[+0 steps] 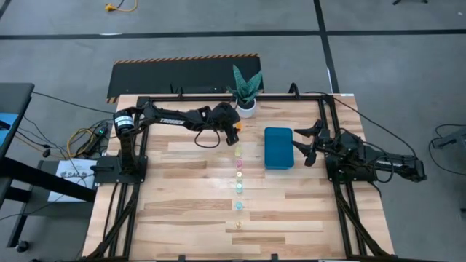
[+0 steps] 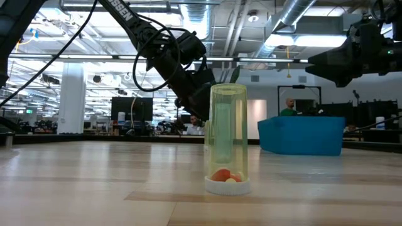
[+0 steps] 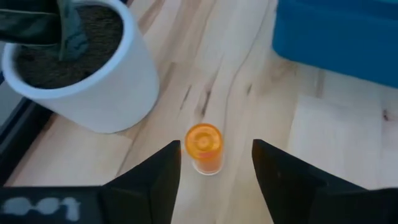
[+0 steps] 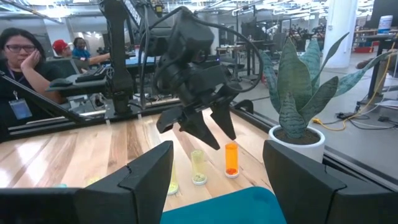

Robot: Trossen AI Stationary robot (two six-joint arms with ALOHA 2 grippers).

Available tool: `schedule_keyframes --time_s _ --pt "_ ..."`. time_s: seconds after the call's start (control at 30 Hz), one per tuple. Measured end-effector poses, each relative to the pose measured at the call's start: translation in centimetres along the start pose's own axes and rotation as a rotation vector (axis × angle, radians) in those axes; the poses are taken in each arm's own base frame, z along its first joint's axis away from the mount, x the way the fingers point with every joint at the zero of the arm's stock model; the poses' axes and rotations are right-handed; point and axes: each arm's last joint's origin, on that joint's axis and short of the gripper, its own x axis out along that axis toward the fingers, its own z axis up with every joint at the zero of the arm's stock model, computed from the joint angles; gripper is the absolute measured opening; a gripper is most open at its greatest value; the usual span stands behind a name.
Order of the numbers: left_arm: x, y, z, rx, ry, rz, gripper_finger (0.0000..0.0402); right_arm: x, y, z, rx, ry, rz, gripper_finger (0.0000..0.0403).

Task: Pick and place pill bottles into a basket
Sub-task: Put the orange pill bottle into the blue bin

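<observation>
1. High view: the left gripper [image 1: 234,128] hangs just over the far end of a row of small coloured plastic pill bottles [image 1: 238,175]; the rectangular teal-blue plastic basket [image 1: 278,148] lies beside it, with the right gripper [image 1: 306,143] at its other side.
2. Low view: a clear yellow-green bottle [image 2: 227,139] stands nearest.
3. Left wrist view: open fingers [image 3: 149,180] straddle a small orange bottle [image 3: 203,147], not touching; the white round plant pot [image 3: 93,68] stands near.
4. Right wrist view: its own fingers [image 4: 146,171] are spread, empty.

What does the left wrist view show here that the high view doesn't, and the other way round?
Only the left wrist view: the orange bottle standing upright between the open fingers, untouched. Only the high view: the row of bottles across the table, and the right gripper open beside the basket. Both: the left gripper over the orange bottle, the basket, the pot.
</observation>
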Motion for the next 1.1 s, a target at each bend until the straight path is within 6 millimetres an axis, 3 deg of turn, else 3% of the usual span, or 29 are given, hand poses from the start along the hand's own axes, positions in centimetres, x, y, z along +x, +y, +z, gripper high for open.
schedule_keyframes --time_s 0.27,0.57,0.87,1.1 --pt "0.0 0.3 0.1 -0.012 -0.018 0.023 0.0220 0.0 0.0 0.0 0.000 0.000 0.000 0.0244" --pt "1.5 0.3 -0.7 -0.032 0.028 0.037 0.0222 0.0 0.0 0.0 0.000 -0.001 0.000 0.0244" --pt "1.7 0.6 0.1 -0.036 -0.001 0.052 0.0221 0.0 0.0 0.0 0.000 0.000 0.000 0.0244" --pt "1.7 0.7 0.0 -0.040 0.009 0.053 0.0173 0.0 0.0 0.0 0.000 0.000 0.000 0.0244"
